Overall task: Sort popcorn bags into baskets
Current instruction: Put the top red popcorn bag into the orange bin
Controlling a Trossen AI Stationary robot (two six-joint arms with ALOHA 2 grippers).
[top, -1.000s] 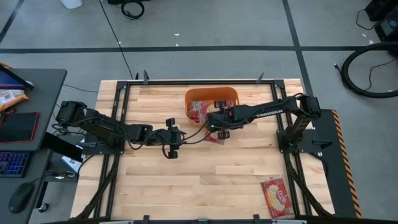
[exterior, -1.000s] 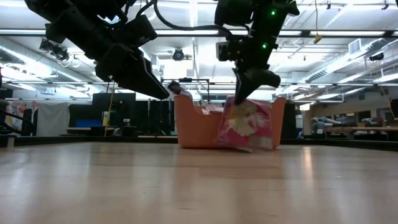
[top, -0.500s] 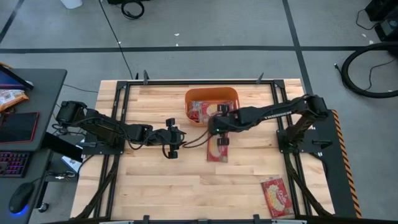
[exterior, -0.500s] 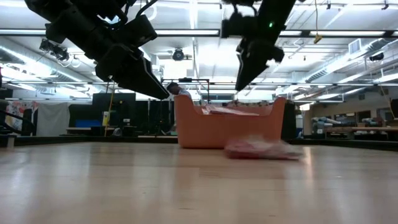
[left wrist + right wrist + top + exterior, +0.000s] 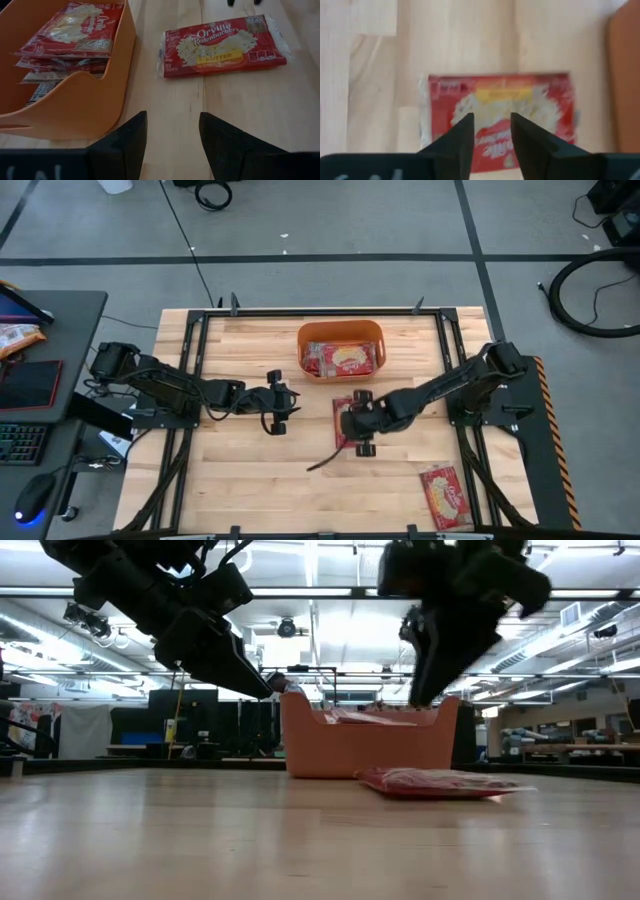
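The bag [image 5: 343, 416] we care about lies flat on the table [image 5: 240, 480], picture side up, just short of the tub [image 5: 340, 333] and not in it. The left wrist view shows it [image 5: 222, 45] beside the tub's wall [image 5: 75, 112], apart from it. Several bags [image 5: 339, 359] already sit stacked inside, and one more bag [image 5: 445, 495] lies well apart near the table's right corner.

Our right gripper [image 5: 362, 423] hangs over the loose bag, fingers [image 5: 457, 145] parted and holding nothing. The left gripper [image 5: 278, 410] waits to the left, fingers [image 5: 125, 145] parted too, empty.

The risks as we judge them: a flat, slick packet gives the fingers no edge, so a straight descent may pinch only the film, or push the bag along the wood. Grabbed by one end, it would hang and swing, and could catch the tub's rim and drop outside. The stack inside already rises near the rim, so a bag laid on top may slide off. The left arm waits nearby; a wide swing could bring the two together.
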